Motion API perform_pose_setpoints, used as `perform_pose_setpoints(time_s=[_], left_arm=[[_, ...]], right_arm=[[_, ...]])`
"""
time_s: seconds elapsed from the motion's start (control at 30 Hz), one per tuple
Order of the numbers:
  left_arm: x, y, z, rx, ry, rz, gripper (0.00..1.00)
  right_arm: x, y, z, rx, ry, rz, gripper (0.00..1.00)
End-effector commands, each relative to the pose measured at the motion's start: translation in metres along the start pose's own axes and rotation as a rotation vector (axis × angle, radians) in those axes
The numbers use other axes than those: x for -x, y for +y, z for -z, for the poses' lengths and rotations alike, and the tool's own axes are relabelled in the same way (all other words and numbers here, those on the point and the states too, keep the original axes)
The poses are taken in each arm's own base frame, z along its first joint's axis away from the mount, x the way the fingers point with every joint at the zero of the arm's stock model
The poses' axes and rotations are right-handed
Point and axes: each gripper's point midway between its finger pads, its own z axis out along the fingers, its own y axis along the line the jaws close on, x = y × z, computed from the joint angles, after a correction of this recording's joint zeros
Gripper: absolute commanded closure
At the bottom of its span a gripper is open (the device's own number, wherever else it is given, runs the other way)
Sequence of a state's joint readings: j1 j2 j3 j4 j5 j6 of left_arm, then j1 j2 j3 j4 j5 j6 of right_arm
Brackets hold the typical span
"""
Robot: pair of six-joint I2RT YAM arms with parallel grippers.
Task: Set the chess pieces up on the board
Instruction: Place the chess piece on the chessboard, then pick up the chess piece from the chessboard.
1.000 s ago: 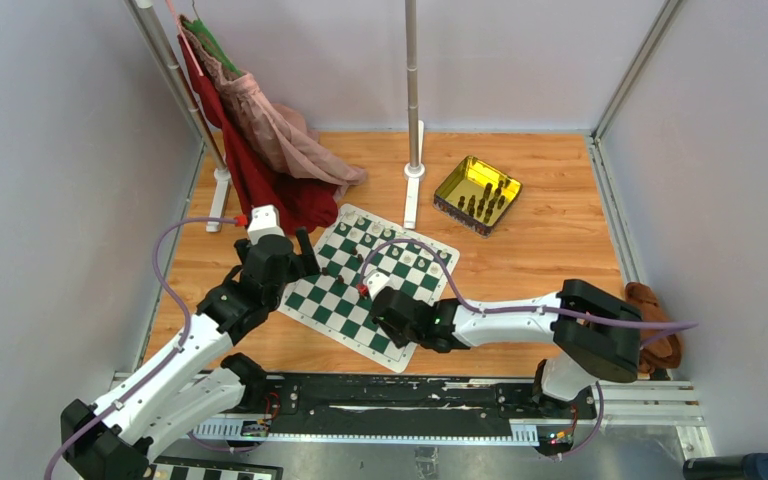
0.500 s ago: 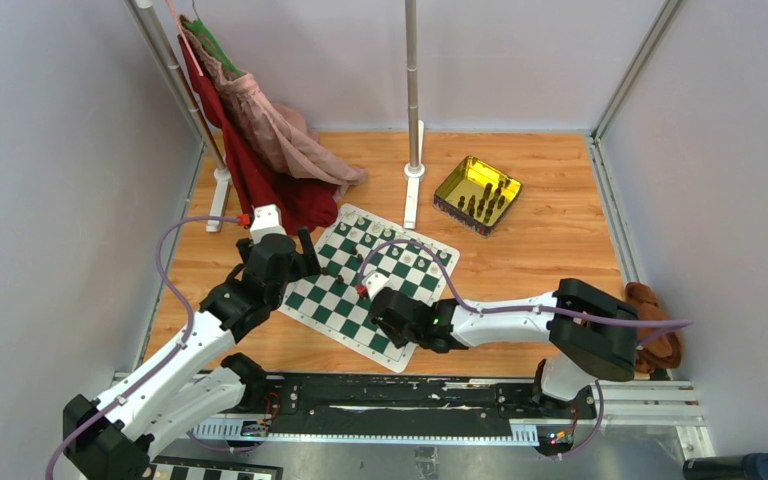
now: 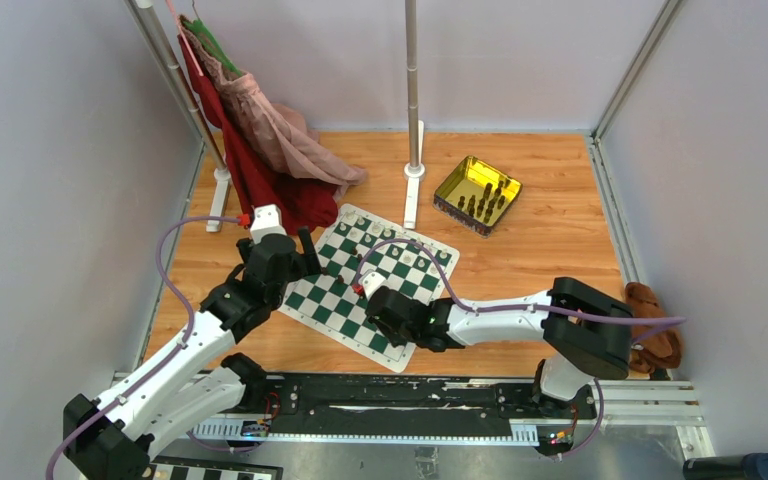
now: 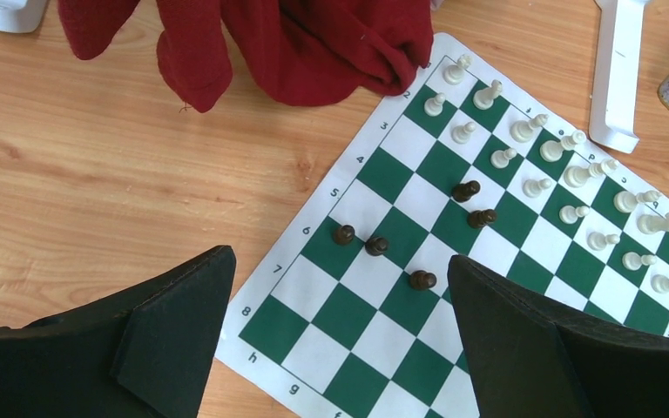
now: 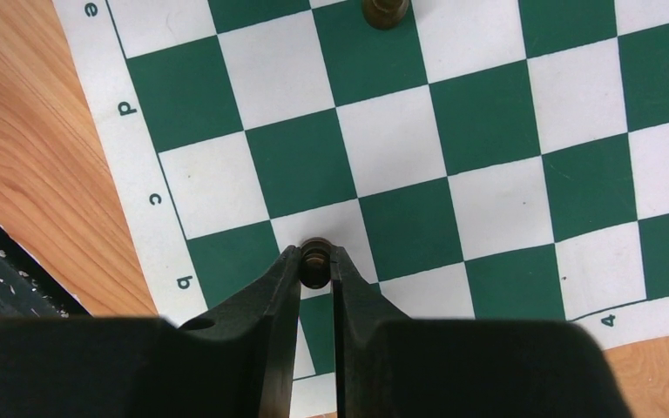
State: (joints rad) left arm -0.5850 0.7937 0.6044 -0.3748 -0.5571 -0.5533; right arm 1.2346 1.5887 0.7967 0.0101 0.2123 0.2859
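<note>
rounded dark piece (image 5: 315, 256) in right jaws (matte black), flat checked board (image 5: 486, 132)

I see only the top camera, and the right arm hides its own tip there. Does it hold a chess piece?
Observer: Yes. In the right wrist view the right jaws are shut on a dark piece, above a white square near the edge letter b.
Operator: And the left arm?
Observer: The left jaws are wide open and empty, above the board corner marked 8 and h.
</note>
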Motion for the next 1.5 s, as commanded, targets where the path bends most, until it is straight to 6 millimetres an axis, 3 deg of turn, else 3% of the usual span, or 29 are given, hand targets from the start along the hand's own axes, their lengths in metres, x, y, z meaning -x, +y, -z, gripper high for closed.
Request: perform_pose_setpoints(time_s=[0.0,0.13,0.43,0.8,0.97,1.37,1.47], left_arm=[[0.0,-0.002,-0.001,-0.006,-0.013,0.006,0.01],[0.0,-0.002,-0.001,-0.01,-0.011,0.007,0.0],[0.002,-0.003,0.0,-0.011,-0.015,0.008,0.0],[0.008,-0.004,-0.001,-0.003,-0.027,0.002,0.0],[0.012,-0.005,-0.001,-0.007,-0.037,0.0,0.0],[0.016,-0.008,-0.007,0.001,-0.053,-0.021,0.0],[0.019,-0.009,-0.007,0.001,-0.056,-0.019,0.0]], right_arm=[[0.005,0.002,0.0,-0.013,-0.01,0.022,0.73],[0.002,-0.001,0.005,-0.02,0.006,0.03,0.58],[0.019,0.0,0.017,-0.012,-0.024,0.043,0.55],[0.066,-0.015,0.031,-0.068,-0.114,0.059,0.56],[0.089,-0.032,0.021,-0.084,-0.145,0.033,0.57],[0.146,-0.06,-0.031,-0.042,-0.177,-0.01,0.58],[0.152,-0.068,-0.043,-0.038,-0.172,-0.02,0.58]])
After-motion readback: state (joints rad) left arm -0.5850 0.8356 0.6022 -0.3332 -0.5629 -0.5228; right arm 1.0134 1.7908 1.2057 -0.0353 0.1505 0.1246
